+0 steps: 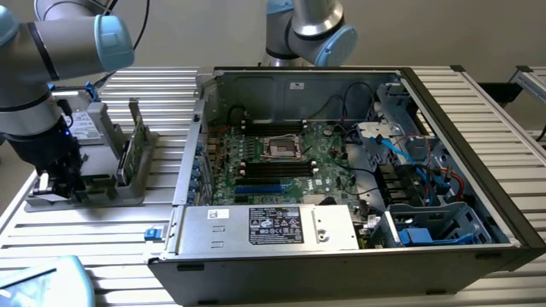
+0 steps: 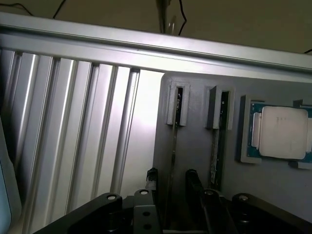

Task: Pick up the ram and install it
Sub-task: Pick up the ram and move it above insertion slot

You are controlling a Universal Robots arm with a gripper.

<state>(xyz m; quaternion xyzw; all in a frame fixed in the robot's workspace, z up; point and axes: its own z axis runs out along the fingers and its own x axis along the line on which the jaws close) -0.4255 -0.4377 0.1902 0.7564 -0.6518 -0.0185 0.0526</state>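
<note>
Two black fingers (image 2: 152,179) of the tool (image 2: 171,181) are straddling, spread apart, the slim edge-on ram (image 2: 173,141) slotted in a matte grey holder (image 2: 195,146) on the ribbed metal worktop (image 2: 73,126).

gripper (image 1: 60,182) low over near end of grey holder (image 1: 128,195) | ram (image 1: 134,134) upright in it | open computer case (image 1: 341,275) at exterior view's right

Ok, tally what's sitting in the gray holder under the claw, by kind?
ram: 2, standing on edge; the open claw straddles one
processor chip: 1
Total: 3
</note>
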